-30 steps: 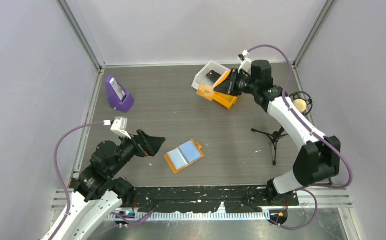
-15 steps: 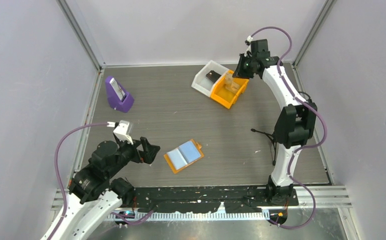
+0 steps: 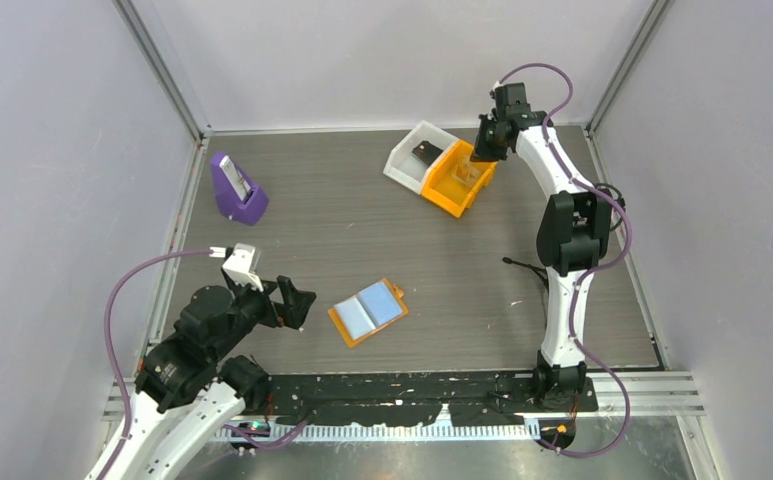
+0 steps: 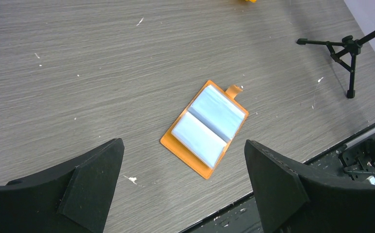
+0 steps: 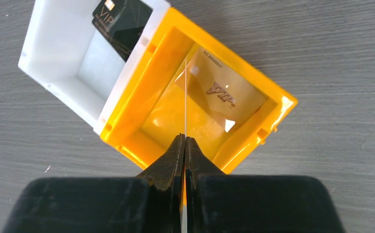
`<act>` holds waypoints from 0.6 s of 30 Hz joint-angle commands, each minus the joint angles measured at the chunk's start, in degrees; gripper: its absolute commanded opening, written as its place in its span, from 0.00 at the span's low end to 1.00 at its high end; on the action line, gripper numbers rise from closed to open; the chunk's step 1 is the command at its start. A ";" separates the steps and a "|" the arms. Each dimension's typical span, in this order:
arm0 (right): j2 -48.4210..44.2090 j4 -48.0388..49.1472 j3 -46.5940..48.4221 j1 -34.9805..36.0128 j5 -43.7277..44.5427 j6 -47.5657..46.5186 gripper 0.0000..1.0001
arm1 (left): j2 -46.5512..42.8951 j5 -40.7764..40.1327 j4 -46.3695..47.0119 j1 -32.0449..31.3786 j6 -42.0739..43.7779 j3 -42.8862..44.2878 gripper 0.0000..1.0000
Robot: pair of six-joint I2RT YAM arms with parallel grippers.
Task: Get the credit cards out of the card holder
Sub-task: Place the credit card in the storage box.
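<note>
One grey wood-grain table (image 3: 462, 290) carries everything. At its far edge a white bin (image 5: 59, 92) and an orange bin (image 5: 265, 133) stand pressed side by side. A purple stand (image 3: 242, 205) sits far left, and a small black tripod (image 3: 545, 272) stands on the right.

The right gripper (image 5: 186, 141) hangs over the orange bin. Its jaws are pressed together on a thin card (image 5: 186, 97), seen edge-on as a pale line above the bin's inside. The left gripper (image 3: 297, 300) hovers at the near left with its jaws spread wide and nothing between them.

The card holder (image 4: 204, 128) lies open and flat on the table, near the front edge and just right of the left gripper, well apart from the bins. From above, its long axis runs from near left to far right. A small orange tab (image 4: 234, 90) sticks out of the far-right short end. It shows an orange border around two light blue panels, and the fold crosses between them.

A gold card (image 5: 224, 92) inside the orange bin reads "VIP", with a small line starting "NO" whose digits are too fine to read. A black card (image 5: 122, 19) in the white bin also reads "VIP" in gold.
</note>
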 commanded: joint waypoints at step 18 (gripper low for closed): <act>5.38 4.56 4.71 -2.23 1.72 5.54 0.11 | -0.36 -2.17 0.59 0.06 1.14 -0.03 1.00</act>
